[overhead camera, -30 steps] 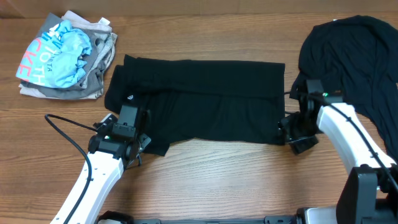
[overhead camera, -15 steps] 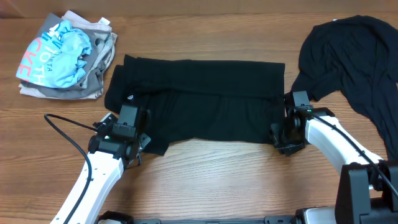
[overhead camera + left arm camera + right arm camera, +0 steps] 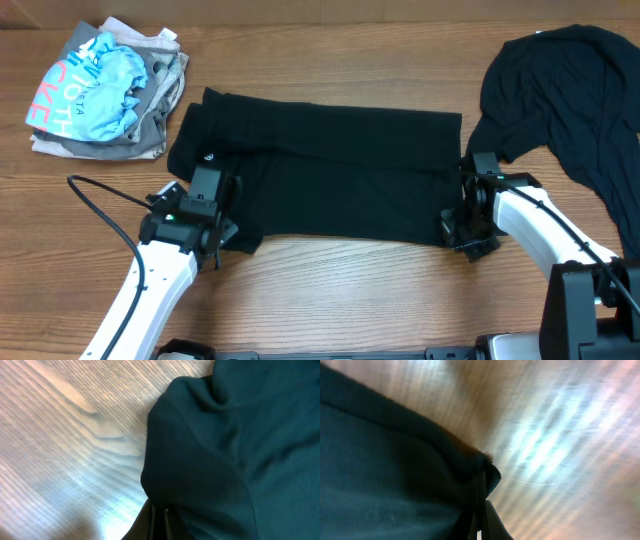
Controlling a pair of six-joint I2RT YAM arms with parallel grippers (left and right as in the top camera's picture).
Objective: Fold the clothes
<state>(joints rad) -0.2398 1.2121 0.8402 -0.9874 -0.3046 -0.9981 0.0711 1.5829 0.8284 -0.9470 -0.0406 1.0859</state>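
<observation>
1. Right in the middle of the counter (image 3: 330, 290) lies the black T-shirt (image 3: 330, 160), spread out wide from left to right, its far part doubled over into a long band.
2. A small white logo (image 3: 209, 157) shows near the shirt's left end.
3. The left hand (image 3: 226, 236) is raised above the counter at the shirt's near-left corner. From its own wrist camera, the left hand (image 3: 159, 519) has its fingers squeezed together with a fold of dark cloth bunched over the tips. It's clamped on the shirt.
4. Over on the other side, the right hand (image 3: 455, 232) sits at the near-right corner. Its wrist view shows the right hand (image 3: 481, 510) with fingers pinched tight on the very edge of the hem, bare wood grain just beyond.
5. So both near corners are gripped, and the near edge runs between the two hands.
6. At the far right there's a black heap (image 3: 565, 110) of more clothes, loose and rumpled, its edge close beside the right arm.
7. At the far left, well apart from the shirt, sits a blue and grey pile (image 3: 105, 90) with pink lettering showing.
8. A black cable (image 3: 100, 205) loops across the wood beside the left arm.
</observation>
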